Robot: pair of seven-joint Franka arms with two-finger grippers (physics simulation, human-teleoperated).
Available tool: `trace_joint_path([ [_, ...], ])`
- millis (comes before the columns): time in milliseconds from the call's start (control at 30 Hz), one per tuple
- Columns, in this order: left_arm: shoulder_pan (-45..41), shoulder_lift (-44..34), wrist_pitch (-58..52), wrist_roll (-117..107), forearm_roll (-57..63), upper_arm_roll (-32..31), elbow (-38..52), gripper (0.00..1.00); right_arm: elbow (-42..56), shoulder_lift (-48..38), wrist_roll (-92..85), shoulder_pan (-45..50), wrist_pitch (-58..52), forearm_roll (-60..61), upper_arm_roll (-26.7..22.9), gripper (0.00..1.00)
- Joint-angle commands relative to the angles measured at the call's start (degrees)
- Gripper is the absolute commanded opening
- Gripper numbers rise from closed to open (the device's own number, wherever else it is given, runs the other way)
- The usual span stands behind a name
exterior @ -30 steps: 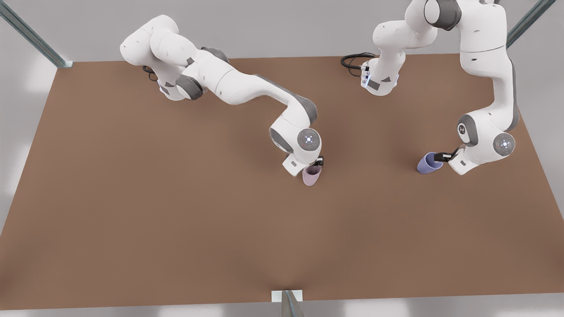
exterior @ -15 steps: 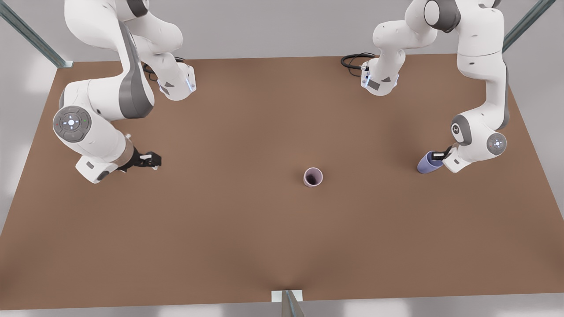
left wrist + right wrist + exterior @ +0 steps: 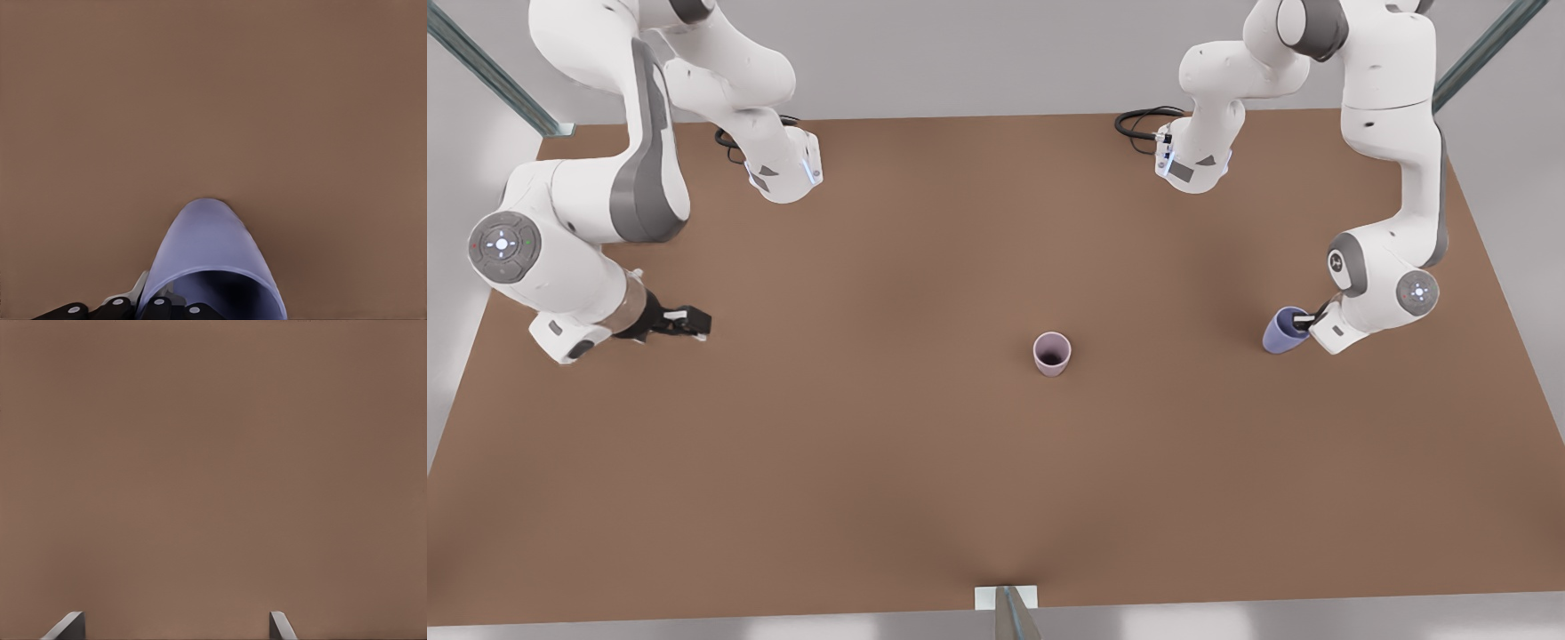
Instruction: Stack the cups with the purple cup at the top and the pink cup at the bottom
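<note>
Small pale pink-mauve tapered cup (image 3: 1052, 353) upright mid-surface; left hand (image 3: 1303, 320) clamped on tilted bluish-purple tapered cup (image 3: 1282, 331), unstacked; right hand (image 3: 687, 322) spread, waiting.

I work in a bare test cell: a plain brown table (image 3: 871, 444), grey walls (image 3: 978, 53), metal frame posts (image 3: 489, 71).

White rounded arm shells, grey joint bands, round lit wrist caps, black fingers (image 3: 694, 318), black base cables.
</note>
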Motion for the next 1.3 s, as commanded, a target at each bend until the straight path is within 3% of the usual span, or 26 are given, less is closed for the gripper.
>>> trace_joint_path([
  [0, 0.0, 0.0, -0.2, 0.3, -4.3, 0.0, 0.0, 0.21, -0.3, -0.2, -0.1, 0.0, 0.2, 0.0, 0.0, 1.00],
  [300, -2.9, -1.2, -1.3, -1.9, -4.4, 0.0, 1.2, 0.21, 0.0, 0.7, -0.3, -1.6, 1.0, 1.0, 0.0, 1.00],
  [533, -17.6, -2.9, -6.4, -28.9, -5.7, 0.0, 5.3, 0.21, 0.2, 0.8, -0.4, -1.6, 1.0, 1.0, 0.0, 1.00],
  [600, -19.8, -1.8, -13.8, -31.3, -7.9, -0.1, 9.9, 0.21, 0.2, 1.0, -0.4, -1.6, 1.0, 1.0, 0.1, 1.00],
  [733, -20.4, -1.7, -22.7, -32.7, -8.6, -4.4, 18.6, 0.21, 0.3, 1.2, -1.6, -2.0, 1.0, 1.4, 0.0, 1.00],
  [933, -20.5, 3.0, -22.7, -44.5, -8.3, -15.1, 29.9, 0.21, 0.3, 1.2, -1.6, -2.1, 1.0, 1.4, 0.0, 1.00],
  [1267, -23.5, 3.5, -22.3, -60.4, -11.7, -19.8, 30.9, 0.21, 0.3, 1.2, -1.6, -2.1, 1.0, 1.4, 0.0, 1.00],
])
